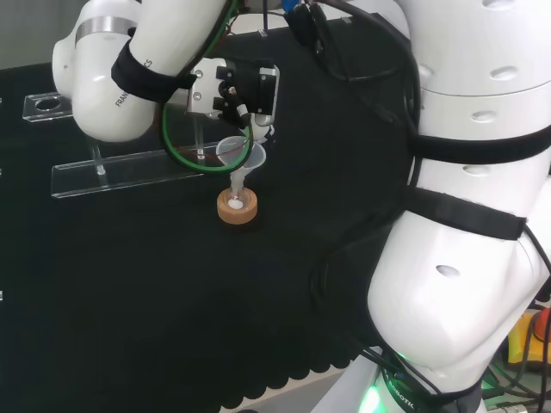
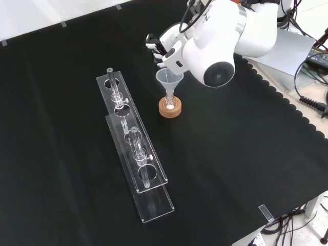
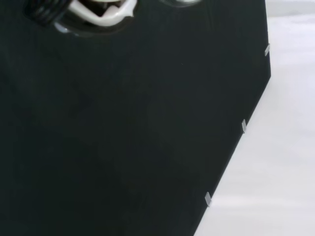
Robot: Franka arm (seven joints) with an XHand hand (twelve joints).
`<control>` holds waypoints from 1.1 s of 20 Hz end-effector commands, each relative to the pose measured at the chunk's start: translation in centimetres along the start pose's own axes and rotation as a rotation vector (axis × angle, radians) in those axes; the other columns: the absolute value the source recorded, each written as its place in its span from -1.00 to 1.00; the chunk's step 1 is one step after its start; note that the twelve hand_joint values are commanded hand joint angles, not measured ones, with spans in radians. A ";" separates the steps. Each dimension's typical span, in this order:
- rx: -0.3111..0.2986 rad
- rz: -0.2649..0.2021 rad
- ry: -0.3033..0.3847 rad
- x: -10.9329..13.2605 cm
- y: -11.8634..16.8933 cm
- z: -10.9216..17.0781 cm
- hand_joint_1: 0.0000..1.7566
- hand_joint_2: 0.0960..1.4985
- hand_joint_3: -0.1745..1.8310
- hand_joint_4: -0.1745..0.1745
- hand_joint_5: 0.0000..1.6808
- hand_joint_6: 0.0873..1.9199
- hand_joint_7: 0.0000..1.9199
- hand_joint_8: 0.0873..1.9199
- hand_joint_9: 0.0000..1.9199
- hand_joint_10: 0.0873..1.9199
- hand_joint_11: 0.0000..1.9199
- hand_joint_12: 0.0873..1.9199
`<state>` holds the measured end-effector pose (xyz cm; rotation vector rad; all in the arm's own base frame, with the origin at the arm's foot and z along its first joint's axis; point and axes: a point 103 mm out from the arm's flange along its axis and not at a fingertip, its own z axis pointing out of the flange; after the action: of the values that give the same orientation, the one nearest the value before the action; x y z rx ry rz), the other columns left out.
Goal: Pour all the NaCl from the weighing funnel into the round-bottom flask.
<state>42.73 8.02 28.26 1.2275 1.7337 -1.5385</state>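
Observation:
A small round-bottom flask (image 2: 169, 103) stands in a cork ring (image 2: 169, 109) near the middle of the cloth, with white powder in its bottom (image 1: 235, 206). A clear funnel (image 2: 169, 80) sits upright in its neck. The hand (image 2: 160, 51) hangs just beyond the funnel's rim, its fingers pointing nearly sideways. In the head view the hand (image 1: 241, 90) pinches a small clear piece, the weighing funnel (image 1: 230, 148), tipped against the rim of the funnel (image 1: 251, 160). The cork ring (image 1: 238, 209) lies straight below. A blurred white part of the hand (image 3: 103, 14) shows in the wrist view.
Two long clear racks (image 2: 119, 102) (image 2: 146, 177) with glass tubes lie left of the flask in the front view. The near one is rack (image 1: 129, 172) in the head view, behind the flask. The cloth's scalloped edge (image 2: 287, 100) runs at the right.

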 end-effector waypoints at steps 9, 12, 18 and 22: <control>0.029 0.013 -0.106 0.3 0.0 -0.7 0.23 -0.06 -0.19 0.67 0.30 -0.03 0.19 -0.48 0.43 -0.93 0.10 -0.12; 0.032 0.012 -0.120 0.5 -0.1 -0.9 0.23 -0.06 -0.19 0.68 0.30 -0.03 0.19 -0.48 0.43 -0.93 0.10 -0.12; 0.045 0.023 -0.150 0.5 -0.1 -1.0 0.23 -0.06 -0.19 0.70 0.30 -0.03 0.19 -0.48 0.43 -0.93 0.10 -0.12; 0.051 0.027 -0.152 0.5 -0.1 -1.1 0.23 -0.06 -0.19 0.71 0.30 -0.02 0.19 -0.48 0.43 -0.93 0.10 -0.12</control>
<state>42.58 9.23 28.09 1.1204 1.5939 -1.6207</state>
